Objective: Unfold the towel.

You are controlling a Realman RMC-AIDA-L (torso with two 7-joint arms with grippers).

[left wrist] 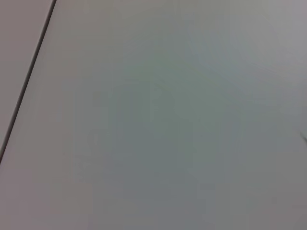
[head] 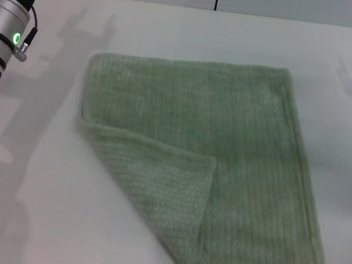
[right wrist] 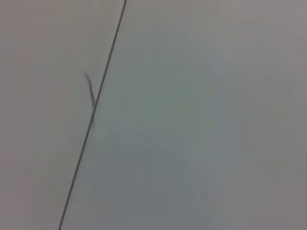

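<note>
The sage-green towel (head: 224,150) lies flat on the white table (head: 23,204) in the head view. Its near left corner (head: 157,187) is folded over onto the cloth, showing a paler triangular flap. The rest lies spread out, with its near edge reaching the bottom of the view. Part of my left arm (head: 4,26) shows at the far left, above the table and apart from the towel; its gripper is out of view. My right arm and gripper are out of view. Both wrist views show only the pale wall panels behind the table.
The table's far edge (head: 177,5) runs along the top of the head view. A dark seam line (right wrist: 96,105) crosses the wall in the right wrist view, and another seam line (left wrist: 29,76) shows in the left wrist view.
</note>
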